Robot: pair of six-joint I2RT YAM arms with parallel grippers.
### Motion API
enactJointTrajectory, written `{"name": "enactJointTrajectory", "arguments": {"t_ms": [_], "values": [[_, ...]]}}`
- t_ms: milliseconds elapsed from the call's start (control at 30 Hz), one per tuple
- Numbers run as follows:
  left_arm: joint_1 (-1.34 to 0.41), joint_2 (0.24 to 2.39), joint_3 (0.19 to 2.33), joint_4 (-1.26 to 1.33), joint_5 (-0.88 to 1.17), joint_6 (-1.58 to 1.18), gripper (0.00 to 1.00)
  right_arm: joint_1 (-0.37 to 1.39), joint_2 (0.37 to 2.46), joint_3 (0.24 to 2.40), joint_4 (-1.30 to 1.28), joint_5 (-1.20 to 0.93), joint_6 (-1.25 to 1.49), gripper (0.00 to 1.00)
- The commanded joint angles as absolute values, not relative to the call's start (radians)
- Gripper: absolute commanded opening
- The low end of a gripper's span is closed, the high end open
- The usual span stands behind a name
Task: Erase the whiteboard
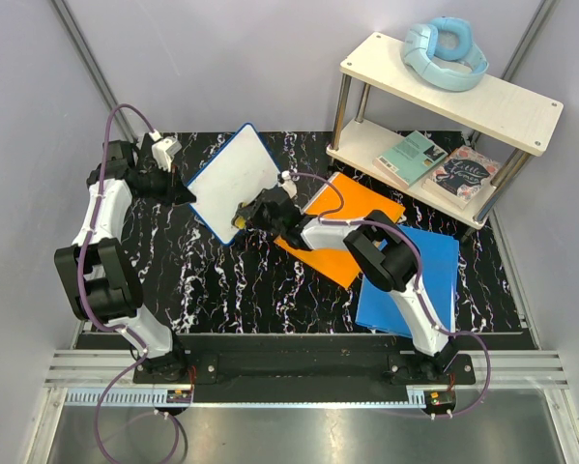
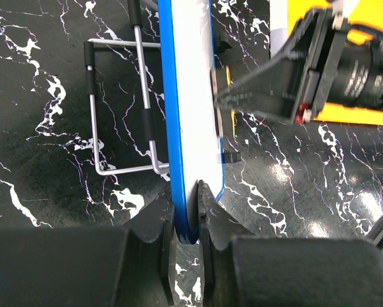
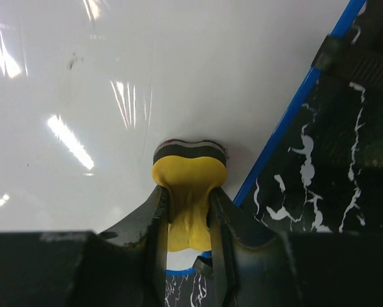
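The whiteboard (image 1: 233, 179), white with a thin blue frame, stands tilted up off the black marble table. My left gripper (image 1: 189, 193) is shut on the board's left edge, and the left wrist view shows the blue rim (image 2: 186, 144) pinched between my left gripper's (image 2: 187, 214) jaws. My right gripper (image 1: 245, 218) is shut on a yellow eraser (image 3: 189, 185) with a dark felt pad. That pad presses flat against the board's face (image 3: 146, 77) near its lower blue edge. The face is glossy white, with one tiny dark speck (image 3: 70, 62).
An orange folder (image 1: 357, 208) and a blue folder (image 1: 434, 280) lie right of the board, under the right arm. A two-tier shelf (image 1: 521, 116) at back right carries books and a pale blue cushion (image 1: 446, 53). A wire stand (image 2: 117, 109) sits behind the board.
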State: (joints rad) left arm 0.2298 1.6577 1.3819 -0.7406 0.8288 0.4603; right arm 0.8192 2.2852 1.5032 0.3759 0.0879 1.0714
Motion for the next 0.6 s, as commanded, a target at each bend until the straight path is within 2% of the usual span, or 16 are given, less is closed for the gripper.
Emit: {"name": "enactJointTrajectory", "arguments": {"t_ms": [0,300,567], "values": [[0.206,1.687,1.376,-0.776,0.700,0.588,0.00,0.928,2.270,1.470,0.319,-0.015,1.092,0.00],[0.206,1.686,1.381,-0.778,0.704,0.578,0.00,0.933,2.258,1.428,0.324,-0.005,1.117,0.00],[0.206,1.681,1.377,-0.787,0.692,0.586,0.00,0.878,2.194,1.390,0.314,0.123,1.106,0.00]]}}
